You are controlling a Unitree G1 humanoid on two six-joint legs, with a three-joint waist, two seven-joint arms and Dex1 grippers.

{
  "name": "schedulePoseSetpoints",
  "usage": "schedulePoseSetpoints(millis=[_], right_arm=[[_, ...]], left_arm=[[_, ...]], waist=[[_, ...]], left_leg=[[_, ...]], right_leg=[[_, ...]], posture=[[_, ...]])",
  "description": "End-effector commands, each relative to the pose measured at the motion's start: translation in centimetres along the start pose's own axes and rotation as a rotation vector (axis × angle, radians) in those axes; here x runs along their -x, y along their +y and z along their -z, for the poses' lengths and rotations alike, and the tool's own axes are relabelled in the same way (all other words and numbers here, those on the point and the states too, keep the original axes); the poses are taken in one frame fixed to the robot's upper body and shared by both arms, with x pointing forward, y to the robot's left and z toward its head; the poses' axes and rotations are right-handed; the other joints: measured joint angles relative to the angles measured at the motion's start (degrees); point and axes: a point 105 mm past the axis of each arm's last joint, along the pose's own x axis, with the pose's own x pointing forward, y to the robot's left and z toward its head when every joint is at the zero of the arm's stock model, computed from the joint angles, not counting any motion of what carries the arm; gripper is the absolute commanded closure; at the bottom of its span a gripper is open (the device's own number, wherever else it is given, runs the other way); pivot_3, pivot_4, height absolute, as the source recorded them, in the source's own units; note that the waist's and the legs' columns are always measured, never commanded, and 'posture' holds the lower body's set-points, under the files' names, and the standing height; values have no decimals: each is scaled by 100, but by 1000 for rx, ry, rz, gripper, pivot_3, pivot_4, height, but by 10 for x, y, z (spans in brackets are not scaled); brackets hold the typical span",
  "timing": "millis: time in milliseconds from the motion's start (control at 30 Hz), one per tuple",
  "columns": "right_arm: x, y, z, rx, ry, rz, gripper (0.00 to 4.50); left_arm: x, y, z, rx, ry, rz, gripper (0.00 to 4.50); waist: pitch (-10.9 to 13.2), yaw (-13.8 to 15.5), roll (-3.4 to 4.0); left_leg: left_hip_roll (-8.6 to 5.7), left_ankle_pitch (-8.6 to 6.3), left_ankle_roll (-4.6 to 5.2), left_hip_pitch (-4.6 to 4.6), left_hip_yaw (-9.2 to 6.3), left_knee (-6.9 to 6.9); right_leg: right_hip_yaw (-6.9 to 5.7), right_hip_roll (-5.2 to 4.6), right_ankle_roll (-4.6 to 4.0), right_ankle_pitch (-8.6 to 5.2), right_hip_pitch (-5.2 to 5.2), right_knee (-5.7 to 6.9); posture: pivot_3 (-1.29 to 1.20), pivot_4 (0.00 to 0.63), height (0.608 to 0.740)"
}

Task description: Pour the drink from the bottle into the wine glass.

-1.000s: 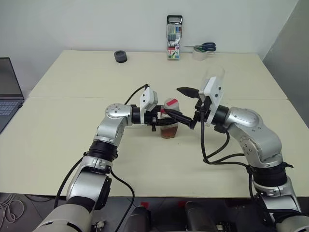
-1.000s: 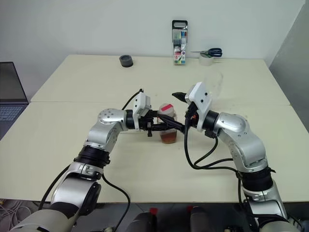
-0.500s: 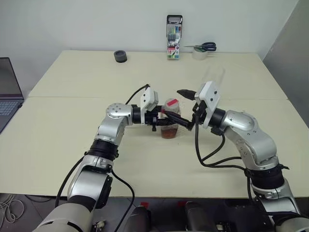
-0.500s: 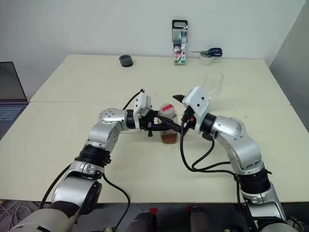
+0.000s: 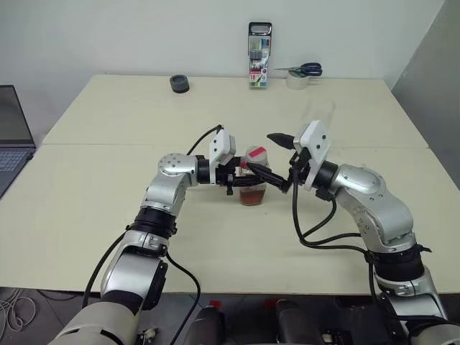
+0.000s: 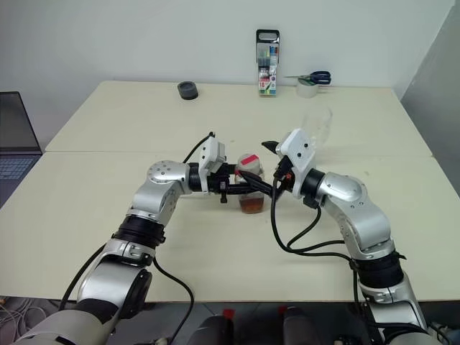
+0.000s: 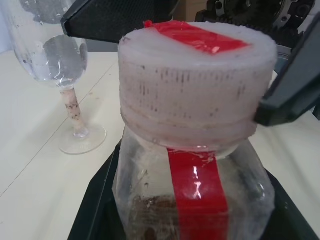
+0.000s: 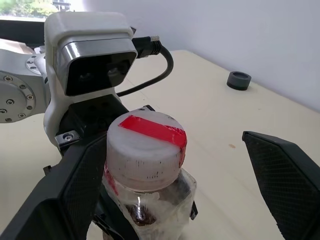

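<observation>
right gripper slid bit closer to bottle since earlier frame, fingers spread wide around white cap. left gripper clamped on bottle, upright mid-table. wine glass behind right arm.

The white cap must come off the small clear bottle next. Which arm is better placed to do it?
The right. Its open right gripper already straddles the white cap with a red tape strip, while the left gripper is shut on the small clear plastic bottle, steadying it upright.
</observation>
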Motion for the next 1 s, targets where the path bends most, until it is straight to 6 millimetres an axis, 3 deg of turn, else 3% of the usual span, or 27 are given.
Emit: schedulePoseSetpoints(millis=[33, 500, 833, 1000], right_arm=[[14, -20, -15, 33, -44, 106, 0], [35, -26, -10, 43, 1, 145, 0], [38, 9, -19, -23, 3, -20, 0], [25, 15, -26, 3, -27, -5, 0]], left_arm=[[-1, -1, -13, -61, -22, 16, 2739], [0, -2, -10, -67, -12, 17, 2739], [0, -1, -10, -73, -16, 4, 2776], [-1, 0, -11, -70, -19, 2, 2776]], waist=[[0, 0, 0], [0, 5, 0], [0, 6, 0], [0, 7, 0]], left_leg=[[0, 0, 0, 0, 0, 0], [0, -5, 9, 0, 0, 0], [2, -8, 14, 0, 1, -2], [1, -9, 16, 1, 1, 2]], right_leg=[[0, 0, 0, 0, 0, 0], [0, 0, 0, 0, 1, 0], [1, 1, 0, 0, 2, -2], [1, 1, 0, 0, 3, -1]], posture=[[0, 150, 740], [0, 150, 740], [0, 150, 740], [0, 150, 740]])
